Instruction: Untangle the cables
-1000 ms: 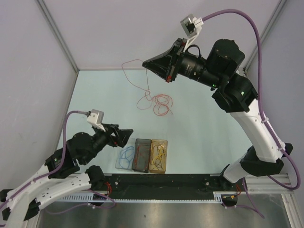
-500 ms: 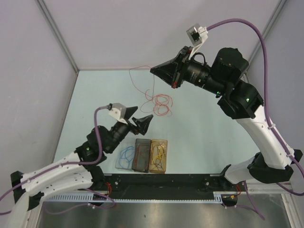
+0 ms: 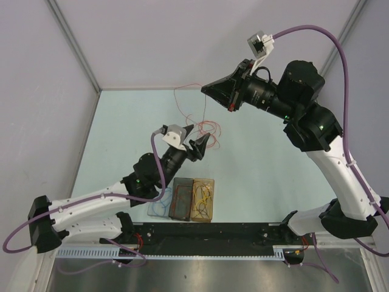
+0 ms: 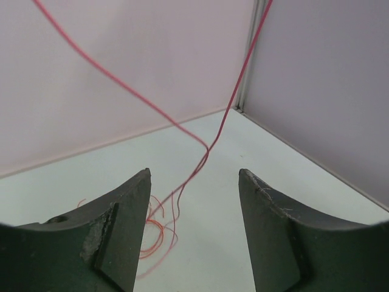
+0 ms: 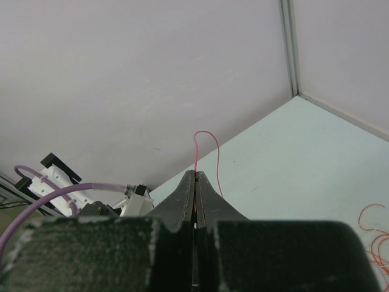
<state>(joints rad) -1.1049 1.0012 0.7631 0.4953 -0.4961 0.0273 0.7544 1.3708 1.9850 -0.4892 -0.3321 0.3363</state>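
Note:
My right gripper (image 3: pixel 205 90) is shut on a thin red cable (image 3: pixel 204 109) and holds it up above the table. In the right wrist view the red cable (image 5: pixel 206 139) loops out past the closed tips of the right gripper (image 5: pixel 195 174). The strand hangs down to a red and orange tangle (image 3: pixel 210 129) lying on the table. My left gripper (image 3: pixel 198 139) is open and empty, high above the table by the hanging strand. In the left wrist view two red strands (image 4: pixel 209 146) cross above and beyond the open left gripper (image 4: pixel 194 173), and the tangle (image 4: pixel 153 234) lies by the left finger (image 4: pixel 121 225).
Three small trays stand at the near edge: a clear one with a blue cable (image 3: pixel 161 202), a dark one (image 3: pixel 181 198) and an amber one with pale yellow wires (image 3: pixel 203 198). Grey walls close in the back and sides. A black rail (image 3: pixel 206 232) runs along the front.
My left arm has swung from the near left out to the hanging strand in the middle. My right gripper has moved slightly right and down with the red cable, pulling the strand along.

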